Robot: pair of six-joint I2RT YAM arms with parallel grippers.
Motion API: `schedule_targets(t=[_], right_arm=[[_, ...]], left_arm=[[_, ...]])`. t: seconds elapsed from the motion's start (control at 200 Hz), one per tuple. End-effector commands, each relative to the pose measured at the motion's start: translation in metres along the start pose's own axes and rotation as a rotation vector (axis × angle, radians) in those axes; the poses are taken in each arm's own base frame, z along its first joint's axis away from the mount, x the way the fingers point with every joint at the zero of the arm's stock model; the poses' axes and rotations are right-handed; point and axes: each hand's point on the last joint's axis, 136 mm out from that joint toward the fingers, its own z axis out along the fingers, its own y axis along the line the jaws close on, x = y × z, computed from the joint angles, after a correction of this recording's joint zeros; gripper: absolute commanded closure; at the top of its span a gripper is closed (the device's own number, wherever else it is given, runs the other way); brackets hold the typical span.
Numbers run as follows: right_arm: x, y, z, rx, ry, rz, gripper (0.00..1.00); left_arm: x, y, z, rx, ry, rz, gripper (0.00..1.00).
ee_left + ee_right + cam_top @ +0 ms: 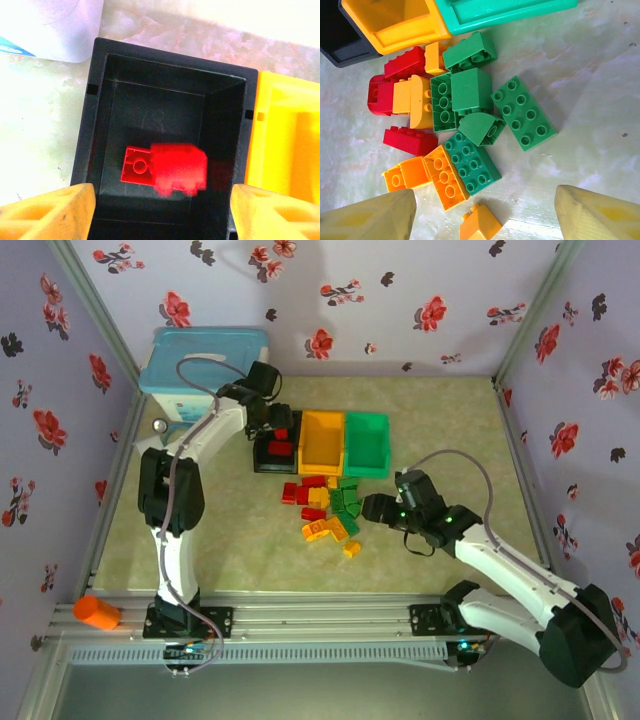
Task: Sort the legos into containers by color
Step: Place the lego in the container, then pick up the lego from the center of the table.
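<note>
now both pincers stand spread, neither one pinching a brick.
nearest, the right pincer [485, 205] hangs open just above the loose legos [325, 505], a mixed heap of red, yellow-orange and green on the desk [450, 440]. behind the heap three bins stand side by side, touching: black bin [100, 65], orange-yellow bin [322, 445], green bin [366, 445]. the left pincer [161, 202] is open above the black bin, where a red brick [136, 165] lies and a second red one [180, 170] looks blurred.
</note>
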Motion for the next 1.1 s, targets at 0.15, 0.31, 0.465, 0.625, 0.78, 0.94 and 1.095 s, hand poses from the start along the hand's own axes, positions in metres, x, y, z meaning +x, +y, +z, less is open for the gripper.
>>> schedule_targets(t=[0.15,0.31,0.465,0.625,0.78,0.94,1.095], right_arm=[[0.001,-0.002,0.001,0.012,-0.005,0.014,0.27],[-0.001,0.003,0.009,0.010,0.012,0.013,0.27],[-0.001,0.010,0.017,0.007,0.034,0.002,0.27],[0.002,0.012,0.025,0.018,0.052,-0.007,0.27],[0.005,0.012,0.030,0.051,0.067,-0.030,0.28],[0.010,0.010,0.030,0.105,0.098,-0.083,0.31],[0.022,0.006,0.033,0.162,0.150,-0.132,0.38]], left_arm=[[0.026,-0.001,-0.041,0.009,-0.024,0.059,0.25],[0.064,0.000,-0.049,0.016,-0.001,0.081,0.28],[0.110,-0.004,-0.045,0.015,0.064,0.125,0.31],[0.144,-0.004,-0.037,0.025,0.107,0.129,0.35],[0.168,-0.006,-0.031,0.046,0.146,0.134,0.36],[0.179,-0.017,-0.040,0.130,0.113,0.140,0.37],[0.192,-0.016,-0.050,0.190,0.084,0.117,0.39]])
